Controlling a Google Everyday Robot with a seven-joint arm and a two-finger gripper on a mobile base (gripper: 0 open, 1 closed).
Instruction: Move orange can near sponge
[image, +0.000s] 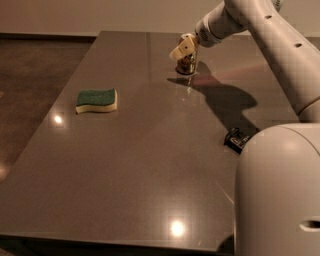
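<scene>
Gripper (184, 50) sits at orange can (187, 65), well apart from sponge (97, 100).

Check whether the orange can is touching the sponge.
No, the orange can stands far across the table from the sponge, under the gripper.
</scene>
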